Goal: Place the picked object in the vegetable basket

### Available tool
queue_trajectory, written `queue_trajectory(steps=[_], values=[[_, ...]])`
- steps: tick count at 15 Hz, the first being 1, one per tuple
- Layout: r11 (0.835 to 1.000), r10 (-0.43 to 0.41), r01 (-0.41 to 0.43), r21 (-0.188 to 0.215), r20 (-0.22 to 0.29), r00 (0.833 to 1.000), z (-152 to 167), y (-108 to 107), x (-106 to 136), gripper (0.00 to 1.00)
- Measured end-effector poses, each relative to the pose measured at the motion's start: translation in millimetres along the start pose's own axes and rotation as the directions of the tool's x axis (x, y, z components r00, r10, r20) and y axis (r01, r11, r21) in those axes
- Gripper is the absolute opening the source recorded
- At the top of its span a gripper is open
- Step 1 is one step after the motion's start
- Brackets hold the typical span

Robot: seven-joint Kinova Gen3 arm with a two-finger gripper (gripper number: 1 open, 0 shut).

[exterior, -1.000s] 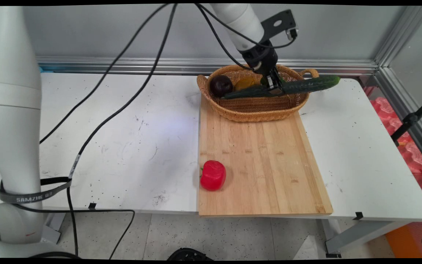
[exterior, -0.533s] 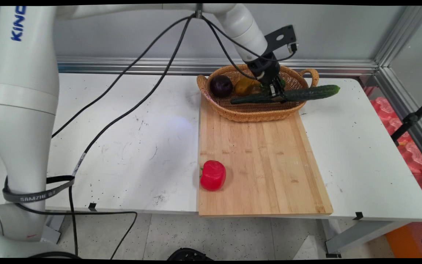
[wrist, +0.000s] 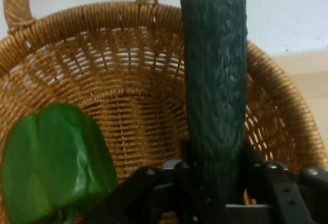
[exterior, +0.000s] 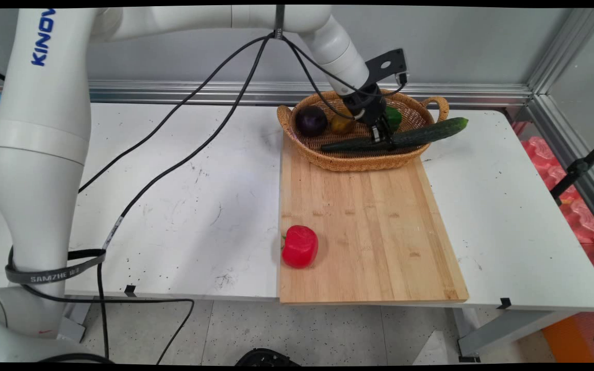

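White counter [exterior: 183, 206] runs the width of the scene, scuffed and speckled, backed by a grey wall with an aluminium rail along its base. Long rectangular board of pale wood [exterior: 369, 232] lies on the counter right of centre, its near end reaching the counter's near edge. Oval woven wicker basket with loop handles [exterior: 359, 157] sits on the board's far end.

Black two-finger hand [exterior: 383, 138] reaches down into the basket from the upper left, black cables trailing from the arm. Its fingers are closed against both sides of a long dark green cucumber [exterior: 421, 133], gripping it near mid-length. The cucumber lies nearly level across the basket, left tip low inside, right end rising and projecting past the right rim over the counter. The hand view confirms the grip: the cucumber [wrist: 215, 96] runs up between the fingers [wrist: 252, 157] and crosses the basket rim [wrist: 102, 16].

Inside the basket: a dark purple round fruit [exterior: 311, 120] at the left, a brownish-yellow fruit [exterior: 341, 123] beside it and partly hidden by the arm, and a glossy green bell pepper [exterior: 393, 116] just behind the hand, also seen in the hand view [wrist: 56, 162].

Red bell pepper [exterior: 300, 246] rests on the board's near left edge, well apart from the basket.
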Motion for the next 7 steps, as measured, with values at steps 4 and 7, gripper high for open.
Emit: queue_trajectory(steps=[4,7], values=[[1.0,0.001,-0.001,-0.002,-0.004,1.0,0.3,-2.4,-6.8,1.0],[1.0,0.008,-0.008,0.001,-0.018,1.0,-5.2,-3.9,-6.8,1.0]])
